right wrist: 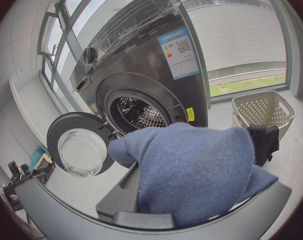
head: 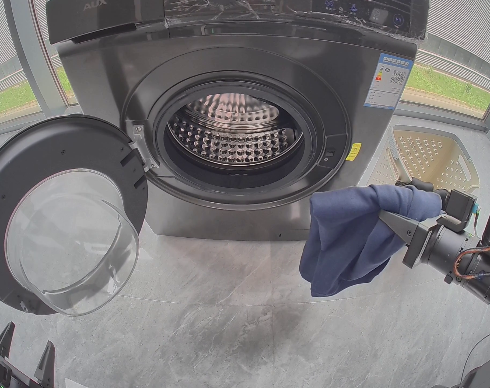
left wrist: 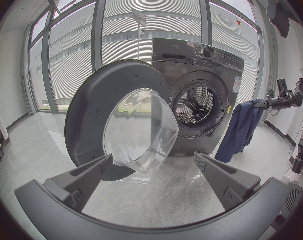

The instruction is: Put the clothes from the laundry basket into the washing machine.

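Note:
A grey front-loading washing machine (head: 245, 82) stands ahead, its round door (head: 62, 216) swung wide to the left and its steel drum (head: 231, 130) bare inside. My right gripper (head: 387, 216) is shut on a blue garment (head: 352, 238) that hangs in the air just right of and below the drum opening. The same blue garment (right wrist: 198, 170) drapes over the jaws in the right wrist view. A beige laundry basket (head: 433, 157) sits right of the machine, with a black garment (right wrist: 264, 144) hanging over its rim. My left gripper (left wrist: 153, 160) is open, low at the left before the door.
Grey marble-look floor (head: 212, 308) spreads in front of the washing machine. Tall windows (left wrist: 125, 34) run behind and beside it. The open door (left wrist: 121, 117) juts out into the left side of the floor space.

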